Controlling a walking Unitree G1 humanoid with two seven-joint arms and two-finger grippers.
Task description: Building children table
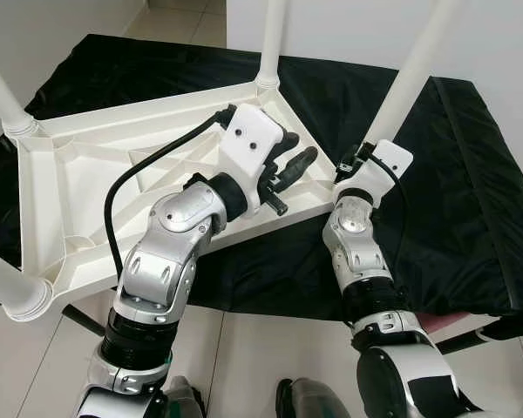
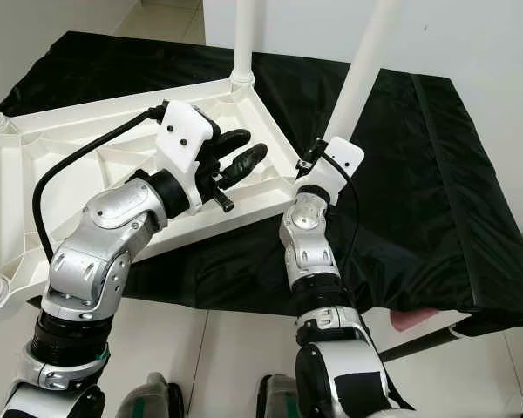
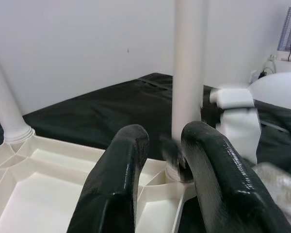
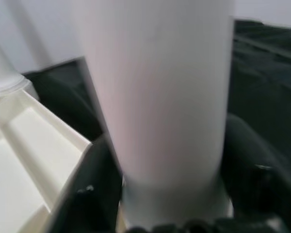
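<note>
The white tabletop (image 1: 96, 205) lies upside down on a black cloth (image 1: 471, 200), its ribbed underside facing up and divided into shallow compartments; those that can be seen hold nothing. Four white legs stand from its corners: one at 12 o'clock (image 1: 273, 39), one at 10 o'clock (image 1: 4, 100), one at 8 o'clock (image 1: 9, 287), and a fourth leg (image 1: 418, 65) at 2 o'clock. The right gripper (image 4: 155, 194) is clasped about the foot of that fourth leg, a black finger (image 4: 87, 189) on each side of the tube, right where it meets the tabletop's corner. The left gripper (image 1: 289, 170) hovers above the tabletop's rim near the middle of the scene, its fingers (image 3: 119, 179) released with a gap between them, gripping nothing and pointing toward 3 o'clock, at the fourth leg
</note>
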